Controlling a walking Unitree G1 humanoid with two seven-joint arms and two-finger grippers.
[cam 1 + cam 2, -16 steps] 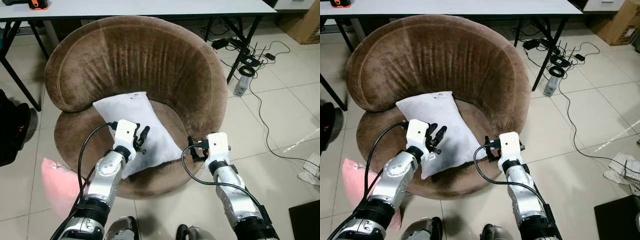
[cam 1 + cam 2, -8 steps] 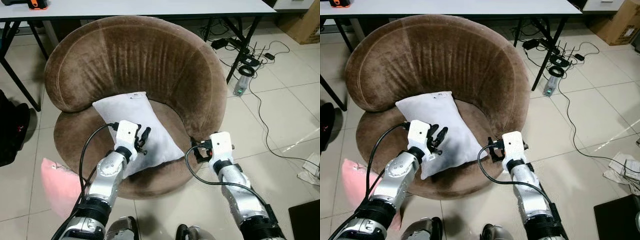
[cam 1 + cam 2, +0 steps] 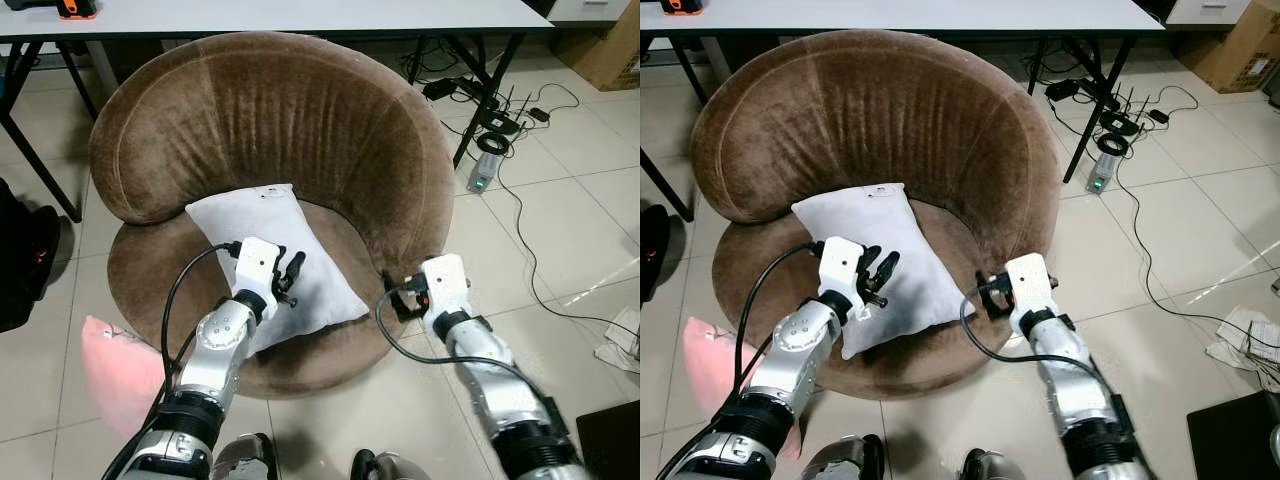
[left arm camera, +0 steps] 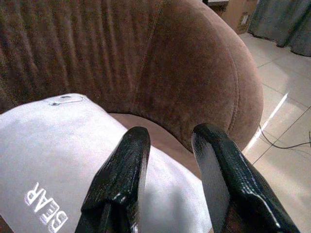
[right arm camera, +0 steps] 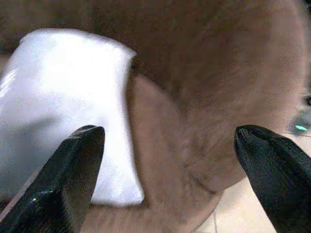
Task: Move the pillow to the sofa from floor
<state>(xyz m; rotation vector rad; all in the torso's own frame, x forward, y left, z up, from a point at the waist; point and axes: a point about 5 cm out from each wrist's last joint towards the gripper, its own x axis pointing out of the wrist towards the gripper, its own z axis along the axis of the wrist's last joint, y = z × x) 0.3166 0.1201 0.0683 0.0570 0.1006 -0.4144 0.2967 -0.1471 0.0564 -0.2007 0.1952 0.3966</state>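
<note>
Pillow (image 3: 268, 262), the white one, is lying flat on the seat of the round brown sofa (image 3: 270, 130), one corner pointing toward the backrest. The left arm is bent forward over the seat edge, with the left gripper (image 3: 291, 276) hovering just above the pillow, fingers a little apart and holding nothing. The right arm reaches in beside the seat's front rim, and the right gripper (image 3: 990, 296) has its fingers spread wide, aimed at the sofa's right side. A pink cushion (image 3: 118, 370) sits on the floor (image 3: 560, 210) by the sofa.
</note>
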